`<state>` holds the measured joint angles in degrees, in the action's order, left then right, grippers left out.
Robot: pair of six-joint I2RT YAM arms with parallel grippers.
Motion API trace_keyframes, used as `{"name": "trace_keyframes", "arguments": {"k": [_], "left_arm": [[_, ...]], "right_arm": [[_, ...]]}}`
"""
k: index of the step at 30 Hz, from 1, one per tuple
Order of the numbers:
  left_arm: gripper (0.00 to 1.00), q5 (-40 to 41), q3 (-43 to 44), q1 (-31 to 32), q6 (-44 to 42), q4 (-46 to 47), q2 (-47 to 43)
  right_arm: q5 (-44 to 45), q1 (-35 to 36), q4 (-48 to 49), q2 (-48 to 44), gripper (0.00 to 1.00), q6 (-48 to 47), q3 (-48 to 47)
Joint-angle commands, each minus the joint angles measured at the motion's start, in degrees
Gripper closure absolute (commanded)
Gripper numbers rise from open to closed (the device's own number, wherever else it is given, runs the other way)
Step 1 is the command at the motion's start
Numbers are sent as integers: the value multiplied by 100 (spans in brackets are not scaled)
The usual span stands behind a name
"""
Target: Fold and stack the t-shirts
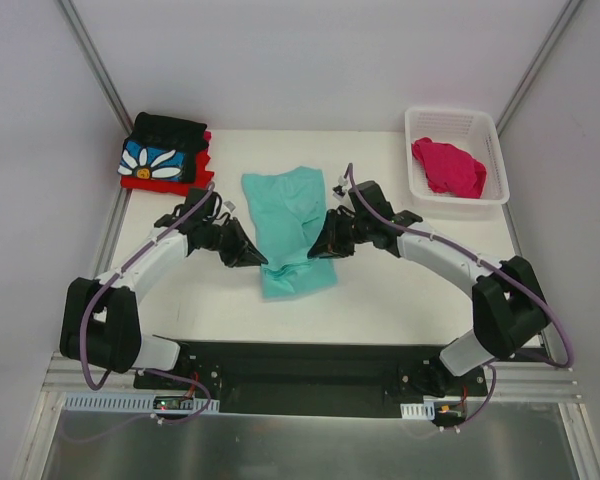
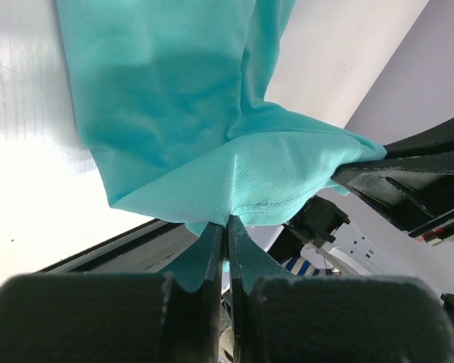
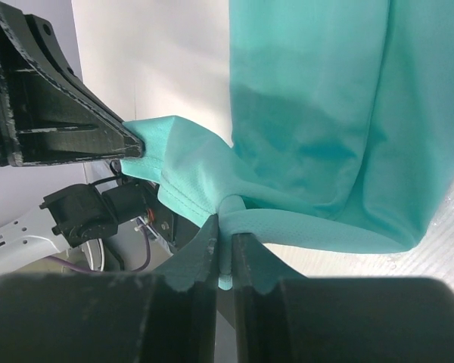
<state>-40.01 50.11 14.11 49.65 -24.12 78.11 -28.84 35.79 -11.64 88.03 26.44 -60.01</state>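
Observation:
A mint-teal t-shirt [image 1: 292, 228] lies lengthwise at the middle of the table, narrow and partly folded. My left gripper [image 1: 256, 258] is shut on its left hem [image 2: 234, 200], pinching cloth between the fingertips. On the opposite side my right gripper [image 1: 318, 247] is shut on the right hem [image 3: 234, 208]. Both grips hold the near part of the shirt lifted between them. At the back left, a black t-shirt with a white daisy [image 1: 162, 152] lies folded on top of a red t-shirt [image 1: 160, 183]. A magenta-pink t-shirt [image 1: 448, 166] sits crumpled in the basket.
The white lattice basket [image 1: 500, 160] stands at the back right corner. The folded stack sits close to the left wall. The black base plate [image 1: 300, 375] runs along the near edge between the arm bases.

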Motion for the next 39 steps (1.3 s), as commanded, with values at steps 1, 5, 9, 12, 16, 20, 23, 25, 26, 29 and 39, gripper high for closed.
{"name": "trace_keyframes", "arguments": {"k": [1, 5, 9, 12, 16, 20, 23, 25, 26, 29, 39], "left_arm": [[100, -156, 245, -75, -210, 56, 91], [100, -165, 385, -145, -271, 48, 240], [100, -174, 596, -180, -324, 56, 529], [100, -156, 772, -215, -386, 48, 775], [100, -147, 1018, -329, -535, 48, 1127], [100, -139, 1247, -417, -596, 48, 1435], [100, -121, 1414, -479, -623, 48, 1611], [100, -148, 1537, -506, -632, 48, 1743], [100, -148, 1572, -514, -632, 48, 1778], [100, -156, 1686, -523, -632, 48, 1936], [100, -148, 1818, -523, -667, 65, 2385]], "right_arm": [[-157, -81, -154, 48, 89, -182, -476], [-192, -168, -225, 153, 89, -227, -652], [-245, -265, -269, 372, 89, -297, -863], [-341, -362, -312, 531, 89, -358, -1004], [-464, -503, -365, 846, 89, -437, -1319], [-579, -643, -427, 1128, 89, -490, -1575], [-631, -696, -471, 1339, 89, -525, -1776], [-684, -723, -497, 1453, 89, -569, -1856], [-710, -740, -523, 1506, 89, -561, -1952], [-799, -758, -541, 1700, 89, -578, -2076], [-878, -749, -541, 1981, 83, -631, -2208]]}}
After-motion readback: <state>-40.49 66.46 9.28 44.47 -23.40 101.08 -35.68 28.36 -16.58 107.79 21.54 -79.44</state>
